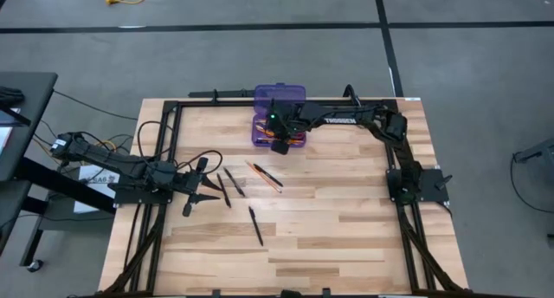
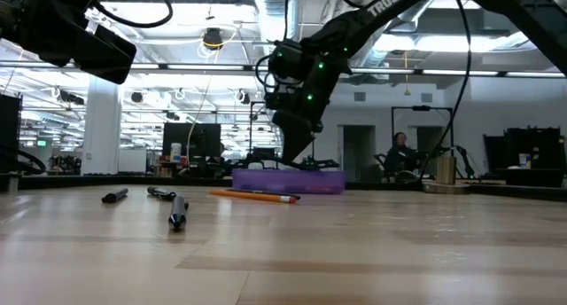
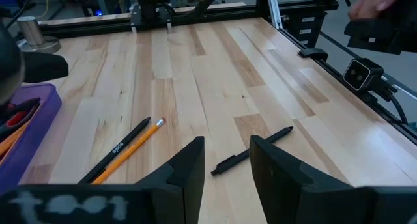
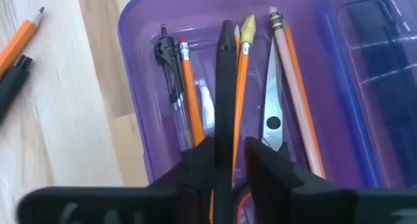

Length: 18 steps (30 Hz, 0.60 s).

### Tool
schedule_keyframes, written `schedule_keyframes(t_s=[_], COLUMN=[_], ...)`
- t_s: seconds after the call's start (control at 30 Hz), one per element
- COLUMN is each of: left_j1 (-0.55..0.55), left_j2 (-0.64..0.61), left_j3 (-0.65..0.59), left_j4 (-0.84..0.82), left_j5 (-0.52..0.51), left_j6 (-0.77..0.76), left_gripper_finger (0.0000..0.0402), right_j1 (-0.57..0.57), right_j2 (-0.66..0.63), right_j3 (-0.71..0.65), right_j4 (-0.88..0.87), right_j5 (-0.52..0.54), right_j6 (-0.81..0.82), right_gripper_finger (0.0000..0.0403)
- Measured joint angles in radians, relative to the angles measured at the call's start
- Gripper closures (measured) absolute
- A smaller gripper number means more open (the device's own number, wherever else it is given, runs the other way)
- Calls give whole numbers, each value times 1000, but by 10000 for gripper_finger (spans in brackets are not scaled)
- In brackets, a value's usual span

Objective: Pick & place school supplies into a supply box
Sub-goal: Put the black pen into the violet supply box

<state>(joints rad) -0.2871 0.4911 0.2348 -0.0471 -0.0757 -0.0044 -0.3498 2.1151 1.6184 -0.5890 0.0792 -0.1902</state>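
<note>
— Pale wood planking, framed in black rails, was seen as the table (image 1: 346, 237). Where was the supply box (image 1: 259, 133) placed?

— It was set at the far edge, near the middle, with its lid laid open on the far side. Its long axis was laid left to right.

— And what was seen inside it?

— Several orange pencils (image 4: 190, 94), a pair of scissors (image 4: 272, 120) and a black pen (image 4: 225, 87) were laid side by side, all lined up along the length of the box.

— How was the right gripper (image 4: 229, 146) placed?

— It was held just above the box, pointing down. Its fingers were parted a little on either side of the black pen, with a sliver of gap seen on one side, so no firm grip was shown.

— And the left gripper (image 3: 227, 140)?

— It was kept raised at the left of the table, its fingers spread apart with nothing between them.

— What was left outside the box?

— A pencil and pen pair (image 1: 264, 177) was laid slantwise at the middle of the table, running from far left to near right. Two dark pens (image 1: 229, 185) were seen just to its left, and a lone black pen (image 1: 255, 226) lay nearer, pointed roughly near to far.
</note>
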Motion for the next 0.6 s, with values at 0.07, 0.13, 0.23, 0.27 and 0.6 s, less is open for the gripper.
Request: schedule_keyframes(t_s=[0.07,0.13,0.23,0.27,0.6], left_j1=[0,0,0,0,0], left_j2=[0,0,0,0,0], left_j3=[0,0,0,0,23], left_j4=[0,0,0,0,-37], left_j5=[0,0,0,0,-113], left_j6=[0,-3,-9,-10,-18], left_gripper_finger=[290,290,290,290,290], right_j1=[3,3,6,8,49], right_j2=[0,0,0,0,-44], right_j3=[0,0,0,0,119], right_j4=[-1,-1,-1,-1,-291], right_j5=[0,0,0,5,187], right_j6=[6,6,7,7,93], right_gripper_finger=[299,280,253,244,231])
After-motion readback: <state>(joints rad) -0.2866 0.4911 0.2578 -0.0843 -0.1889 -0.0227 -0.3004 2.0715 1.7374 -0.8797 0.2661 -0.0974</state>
